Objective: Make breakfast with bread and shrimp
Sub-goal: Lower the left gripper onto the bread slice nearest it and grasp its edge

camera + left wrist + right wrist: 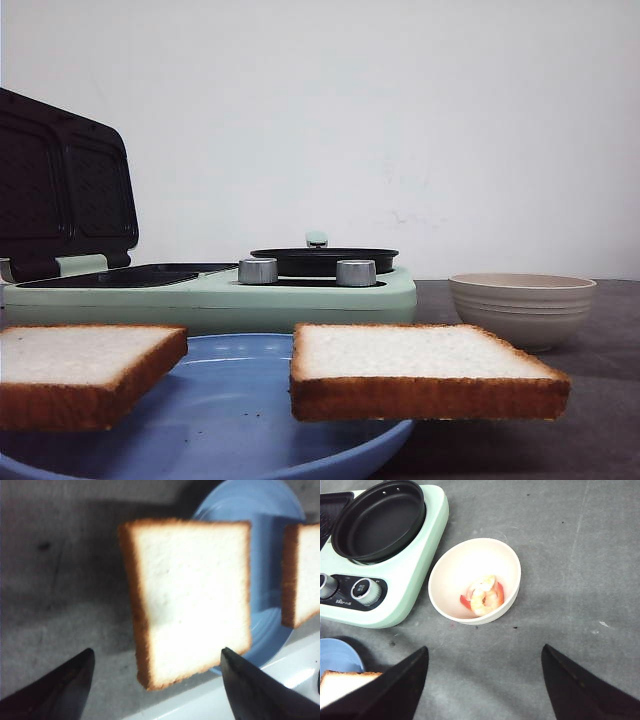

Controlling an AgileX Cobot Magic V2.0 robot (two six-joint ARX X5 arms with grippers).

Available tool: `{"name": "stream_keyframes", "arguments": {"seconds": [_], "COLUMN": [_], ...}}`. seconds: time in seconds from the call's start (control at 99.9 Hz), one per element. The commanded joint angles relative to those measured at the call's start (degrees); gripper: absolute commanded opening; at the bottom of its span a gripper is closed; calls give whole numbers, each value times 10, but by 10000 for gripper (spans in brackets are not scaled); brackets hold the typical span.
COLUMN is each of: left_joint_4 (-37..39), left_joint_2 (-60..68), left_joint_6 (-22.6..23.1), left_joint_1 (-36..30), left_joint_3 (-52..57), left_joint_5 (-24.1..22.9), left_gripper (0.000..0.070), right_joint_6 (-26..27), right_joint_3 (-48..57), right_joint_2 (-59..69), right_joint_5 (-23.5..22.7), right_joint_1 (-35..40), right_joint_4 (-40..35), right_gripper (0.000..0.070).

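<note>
With both grippers open and empty, the left gripper (156,680) hovers directly over the left bread slice (192,600), the right gripper (485,680) nearer the shrimp (484,596).

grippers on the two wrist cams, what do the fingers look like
Only the fingertips show. The left gripper has two black, smooth fingers that taper to pointed tips. The right gripper looks the same: two dark, wedge-shaped fingers with a slight sheen. No cables, markings or arm links are in view.
</note>
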Motion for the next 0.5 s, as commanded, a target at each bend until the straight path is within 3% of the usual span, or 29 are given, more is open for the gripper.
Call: {"name": "stream_keyframes", "arguments": {"seconds": [0.0,0.32,0.491], "left_joint_4": [-1,20,55], "left_joint_2": [19,134,169], "left_joint_6": [0,7,-3], "left_joint_1": [-4,-45,-75], "left_joint_3": [9,9,9], "left_joint_5": [2,60,61], "left_gripper": [431,431,434], "right_joint_6": [-7,-7,-7], "right_joint_3": [9,9,9], "right_joint_2": [4,4,4], "right_joint_5": [-1,-1,-1], "right_joint_1": [0,0,0], "right_joint_4": [3,3,1], "right_gripper": [446,446,446]}}
